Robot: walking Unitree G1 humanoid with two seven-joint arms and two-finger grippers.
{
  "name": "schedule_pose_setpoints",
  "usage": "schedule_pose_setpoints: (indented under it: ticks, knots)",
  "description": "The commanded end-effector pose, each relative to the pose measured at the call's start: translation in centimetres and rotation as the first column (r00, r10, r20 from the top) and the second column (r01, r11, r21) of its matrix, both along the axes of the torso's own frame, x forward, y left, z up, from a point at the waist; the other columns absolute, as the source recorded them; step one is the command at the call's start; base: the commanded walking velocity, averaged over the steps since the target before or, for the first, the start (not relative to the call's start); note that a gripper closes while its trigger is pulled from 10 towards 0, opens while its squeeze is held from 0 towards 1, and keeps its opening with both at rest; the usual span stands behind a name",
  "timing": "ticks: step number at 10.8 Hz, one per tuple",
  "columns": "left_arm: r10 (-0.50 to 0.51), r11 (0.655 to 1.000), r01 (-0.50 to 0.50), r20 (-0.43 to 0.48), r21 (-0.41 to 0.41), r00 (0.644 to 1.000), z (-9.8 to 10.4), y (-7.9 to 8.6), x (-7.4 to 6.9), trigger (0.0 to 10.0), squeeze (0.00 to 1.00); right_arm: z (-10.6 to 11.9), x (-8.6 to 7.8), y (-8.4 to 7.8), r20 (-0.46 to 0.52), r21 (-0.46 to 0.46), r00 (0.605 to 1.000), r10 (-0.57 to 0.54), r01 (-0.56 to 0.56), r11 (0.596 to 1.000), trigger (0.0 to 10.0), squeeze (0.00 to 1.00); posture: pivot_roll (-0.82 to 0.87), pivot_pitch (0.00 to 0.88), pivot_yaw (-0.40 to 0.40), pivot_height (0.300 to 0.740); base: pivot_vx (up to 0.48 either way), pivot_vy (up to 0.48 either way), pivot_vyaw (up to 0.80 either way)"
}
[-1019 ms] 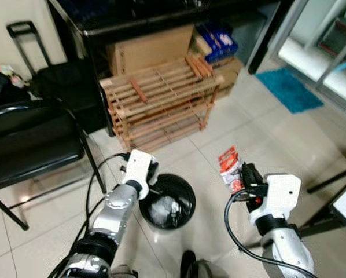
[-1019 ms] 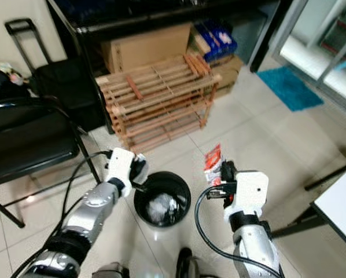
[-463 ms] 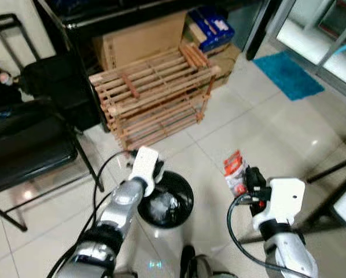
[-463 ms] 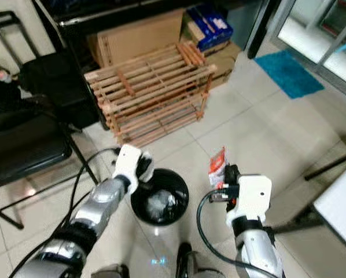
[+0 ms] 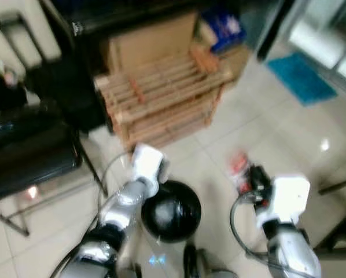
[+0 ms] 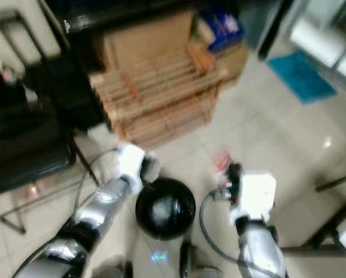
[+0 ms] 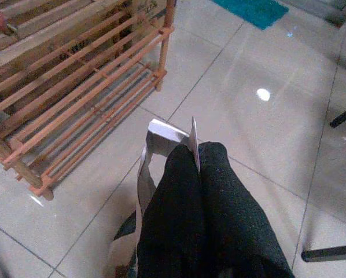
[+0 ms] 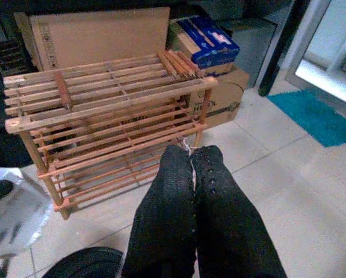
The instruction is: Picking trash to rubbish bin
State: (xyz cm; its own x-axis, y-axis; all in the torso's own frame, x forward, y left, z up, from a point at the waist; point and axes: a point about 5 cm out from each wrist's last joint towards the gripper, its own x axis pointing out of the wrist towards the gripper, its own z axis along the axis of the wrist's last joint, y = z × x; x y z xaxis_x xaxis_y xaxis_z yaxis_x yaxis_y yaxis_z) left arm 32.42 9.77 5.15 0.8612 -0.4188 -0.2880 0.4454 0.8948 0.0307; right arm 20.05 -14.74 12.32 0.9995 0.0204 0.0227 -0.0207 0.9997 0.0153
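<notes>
A black round rubbish bin (image 5: 172,212) stands on the tiled floor just before me, with pale trash inside. My left gripper (image 5: 159,174) hovers at the bin's far left rim. In the left wrist view it (image 7: 194,152) is shut on a thin white piece of packaging (image 7: 164,131), with clear plastic (image 7: 142,191) hanging below. To the right of the bin, my right gripper (image 5: 254,176) is shut on a red snack wrapper (image 5: 239,164) held above the floor. The wrapper shows as a thin edge (image 8: 191,165) between the shut fingers (image 8: 167,174) in the right wrist view.
A wooden slatted shoe rack (image 5: 161,95) stands beyond the bin, with cardboard boxes (image 8: 98,32) behind it. A black chair (image 5: 28,156) is at the left. A blue mat (image 5: 300,78) lies far right. Dark table legs (image 5: 338,185) cross the floor at the right.
The whole picture has shifted and blurred, so the camera moved. Both grippers keep their hold and stay in much the same places beside the bin.
</notes>
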Motion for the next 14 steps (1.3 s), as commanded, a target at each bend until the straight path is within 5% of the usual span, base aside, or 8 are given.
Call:
schedule_pose_setpoints:
  ticks: [1, 9, 14]
  knots:
    - [0.024, 1.0, -0.023, -0.053, 0.017, 0.998, -1.4, 1.5, -0.8, 10.0, 0.0, -0.2, -0.3, 0.2, -0.014, -0.001, 1.0, 0.0, 0.0, 1.0, 10.0, 0.0, 0.06, 0.266, -0.055, 0.74, 0.0, 0.0, 0.0]
    - [-0.024, 0.994, 0.048, -0.232, 0.1, 0.972, -4.6, 0.5, -2.4, 10.0, 0.0, -0.1, -1.5, 0.5, -0.039, 0.011, 0.999, -0.002, 0.003, 1.0, 10.0, 0.0, 0.0, 0.309, -0.079, 0.74, 0.0, 0.0, 0.0]
    - [-0.105, 0.987, 0.133, -0.268, 0.09, 0.958, -5.2, -2.6, -3.2, 10.0, 0.0, 0.6, -2.2, -0.2, -0.047, -0.008, 0.999, -0.018, 0.018, 1.0, 10.0, 0.0, -0.07, 0.294, -0.069, 0.74, 0.0, 0.0, 0.0]
